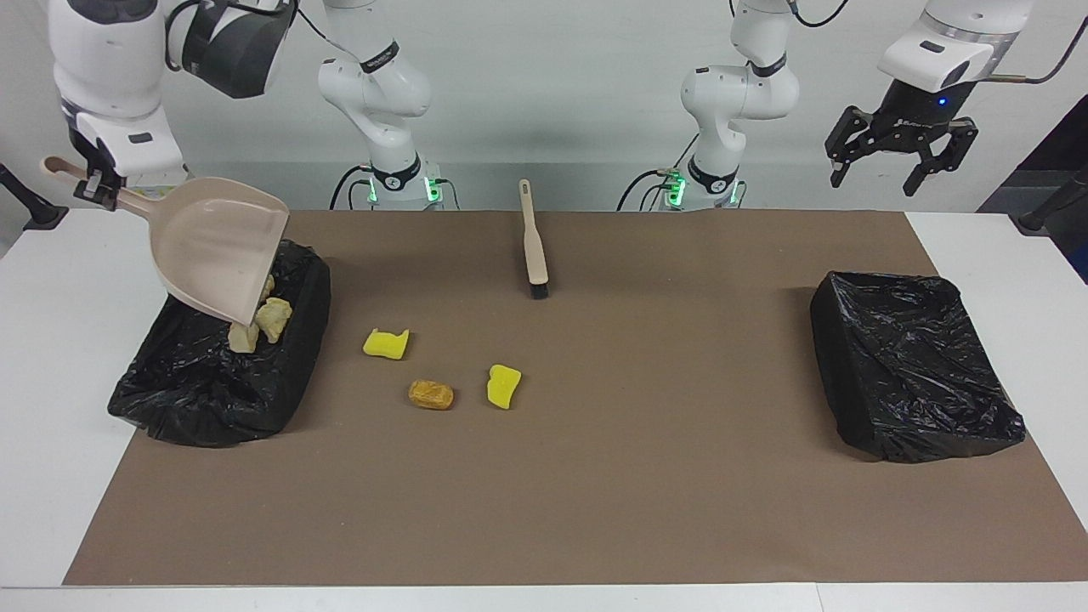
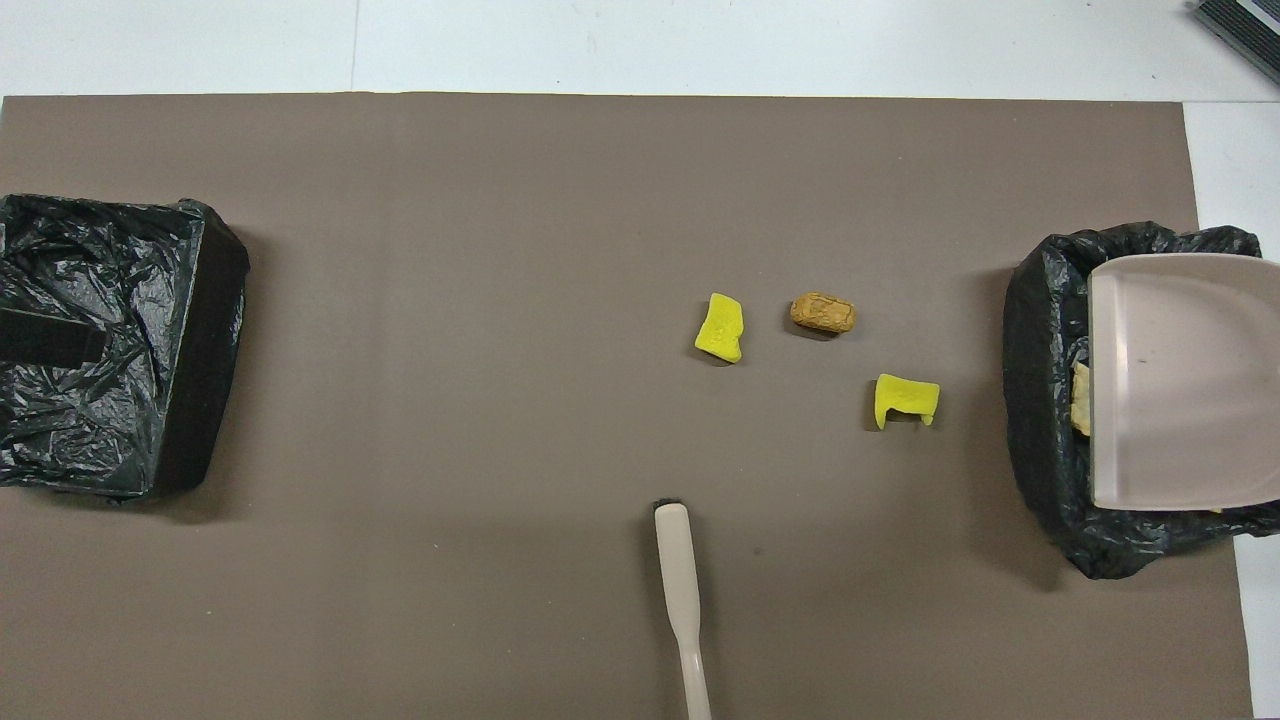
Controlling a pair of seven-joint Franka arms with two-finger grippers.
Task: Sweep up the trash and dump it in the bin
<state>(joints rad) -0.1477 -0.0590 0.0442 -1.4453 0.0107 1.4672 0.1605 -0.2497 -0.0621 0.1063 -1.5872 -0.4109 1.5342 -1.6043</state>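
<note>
My right gripper [image 1: 95, 185] is shut on the handle of a beige dustpan [image 1: 217, 251], which it holds tilted, mouth down, over the black-lined bin [image 1: 221, 382] at the right arm's end. Pale trash lumps [image 1: 270, 316] lie in that bin, mostly covered by the dustpan [image 2: 1180, 380] from above. Three trash pieces lie on the mat: a yellow sponge chunk [image 1: 386, 342], a brown lump [image 1: 430, 394] and another yellow chunk [image 1: 503, 386]. My left gripper [image 1: 892, 170] waits open and empty, high over the left arm's end of the table.
A beige brush [image 1: 534, 242] lies on the brown mat [image 1: 595, 476] nearer to the robots than the loose trash, bristles toward it. A second black-lined bin [image 1: 914, 365] stands at the left arm's end.
</note>
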